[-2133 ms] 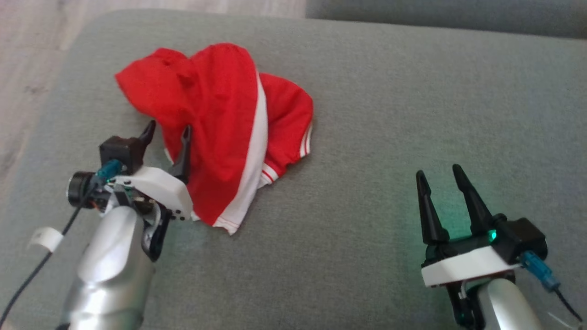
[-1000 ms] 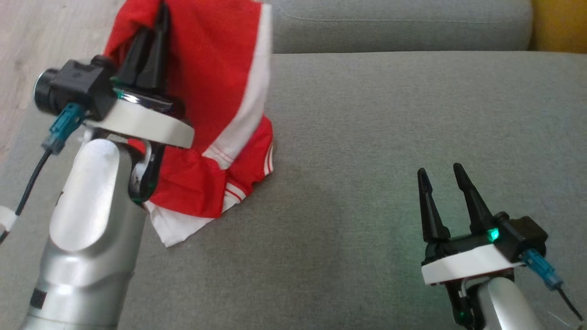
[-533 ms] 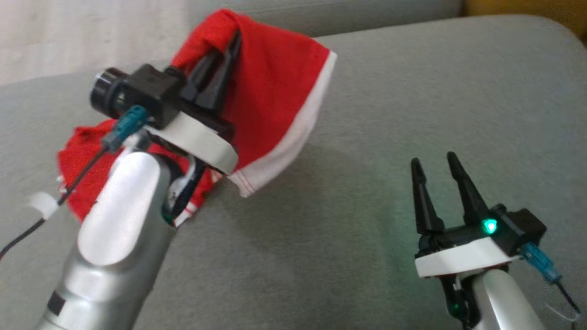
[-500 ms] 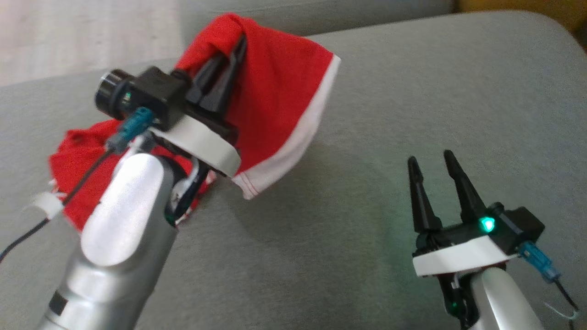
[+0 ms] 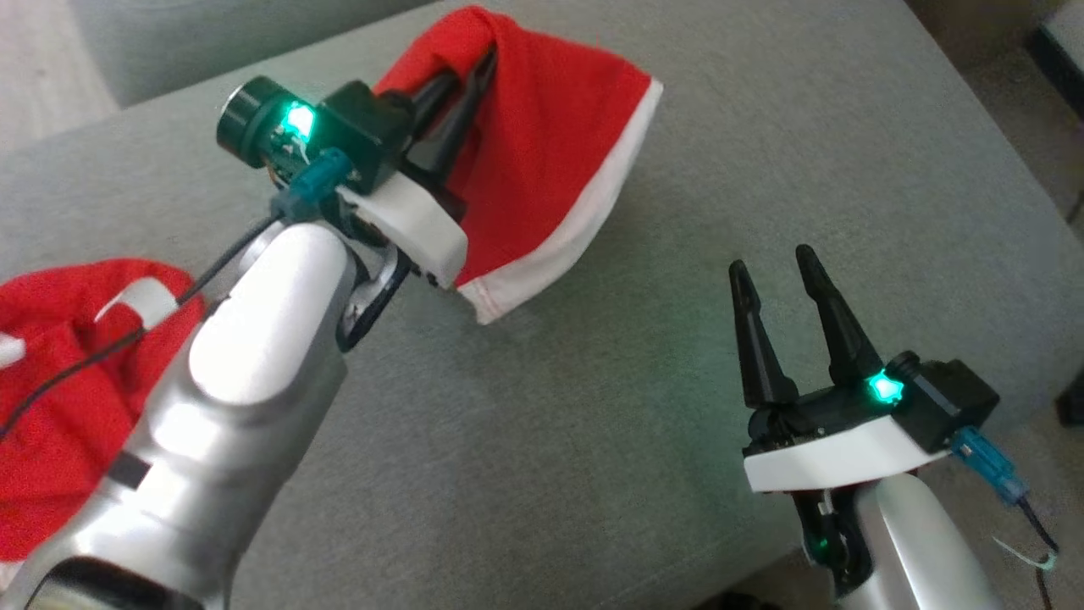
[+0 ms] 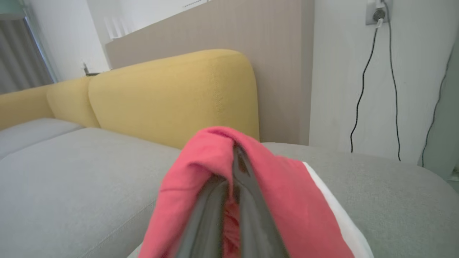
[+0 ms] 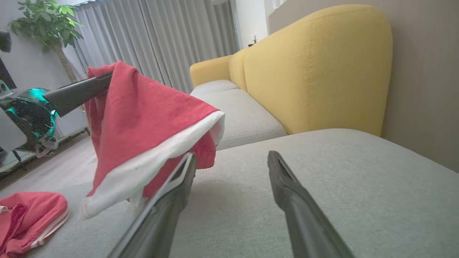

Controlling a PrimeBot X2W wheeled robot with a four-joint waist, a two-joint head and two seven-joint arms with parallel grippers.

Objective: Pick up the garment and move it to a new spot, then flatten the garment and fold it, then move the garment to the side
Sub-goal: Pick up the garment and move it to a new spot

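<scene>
Left gripper [image 5: 472,76] is swinging farther from the crumpled red striped-trim jersey [image 5: 51,407] lying on the grey sofa cushion [image 5: 593,440], pinching a red white-edged cloth [image 5: 542,161] aloft; right gripper [image 5: 771,259] is hovering, jaws spread.

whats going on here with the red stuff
The left end effector is shut on a red cloth with a white edge, holding it up over the grey sofa cushion. A second red piece with striped trim lies on the cushion. The right end effector hangs open, holding nothing.
</scene>
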